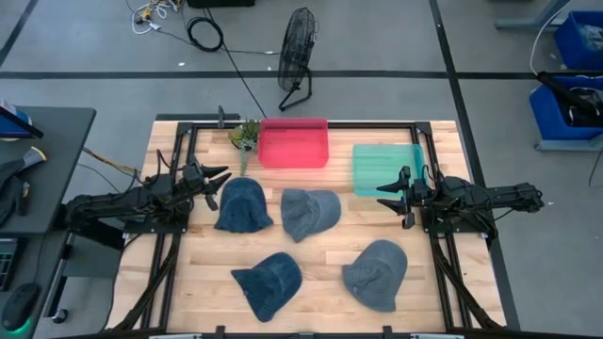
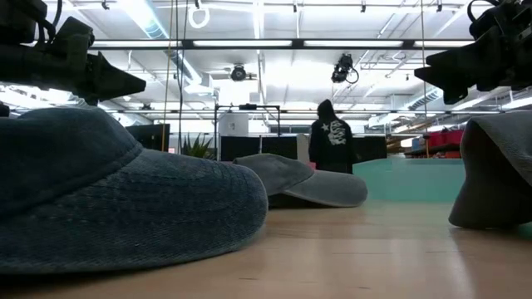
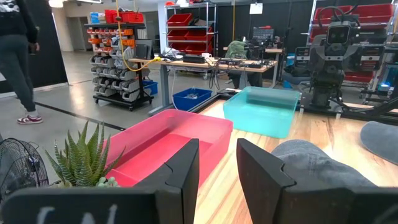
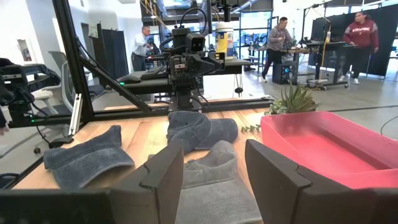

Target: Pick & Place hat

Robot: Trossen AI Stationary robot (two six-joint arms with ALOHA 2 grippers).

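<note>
Several blue-grey denim hats lie flat on the wooden table: one (image 1: 244,204) beside my left gripper, one (image 1: 310,212) at the middle, two nearer the front (image 1: 268,282) (image 1: 377,273). My left gripper (image 1: 219,183) hovers open at the table's left, just left of the nearest hat (image 3: 323,165). My right gripper (image 1: 388,193) hovers open at the right, in front of the teal bin (image 1: 386,168), facing the hats (image 4: 214,165). Neither touches a hat.
A red bin (image 1: 294,142) and the teal bin stand side by side at the far edge, with a small potted plant (image 1: 246,134) left of the red bin. Bare wood lies between the hats. A floor fan (image 1: 298,42) stands beyond the table, and people stand in the room.
</note>
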